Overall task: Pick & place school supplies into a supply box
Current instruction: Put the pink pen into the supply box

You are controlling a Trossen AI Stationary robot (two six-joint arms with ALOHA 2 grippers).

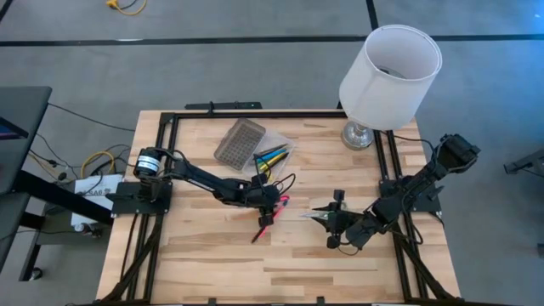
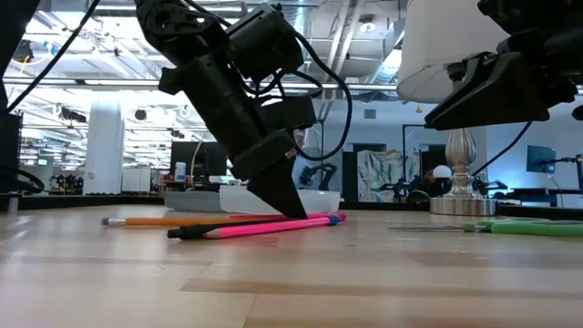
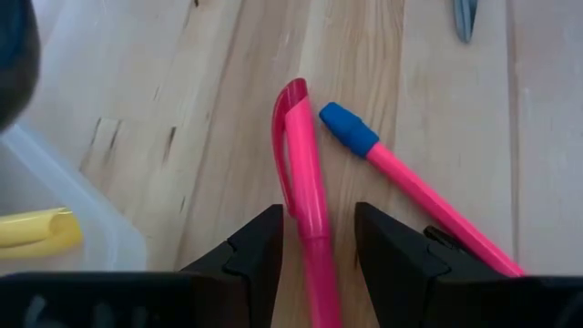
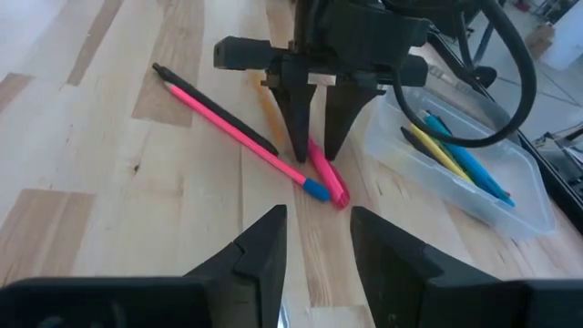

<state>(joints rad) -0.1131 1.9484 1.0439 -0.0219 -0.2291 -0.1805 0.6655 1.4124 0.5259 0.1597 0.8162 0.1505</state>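
Near the middle of the wooden desk (image 1: pixel 212 263), the left pincer (image 3: pixel 317 239) points down, fingers apart astride a pink pen (image 3: pixel 308 191) lying flat. A pink pencil with a blue eraser (image 3: pixel 410 187) lies beside it. The clear supply box (image 4: pixel 465 173), toward the far edge, holds yellow and blue items. The right pincer (image 4: pixel 317 239) hovers nearby, fingers apart, empty.

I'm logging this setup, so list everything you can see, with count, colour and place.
Pink pen: one, lying between the left gripper's fingers, mid-table.
Pink pencil with blue eraser: one, lying beside the pen.
Yellow pencil: one, on the table behind them.
Clear plastic case: one, open, holding yellow and blue supplies.
Grey grid-textured lid: one, beside the case.
Green-handled scissors: one pair, near the right gripper.
White-shaded lamp: one, far right corner.
Left gripper: open, astride the pen.
Right gripper: open, over the scissors.
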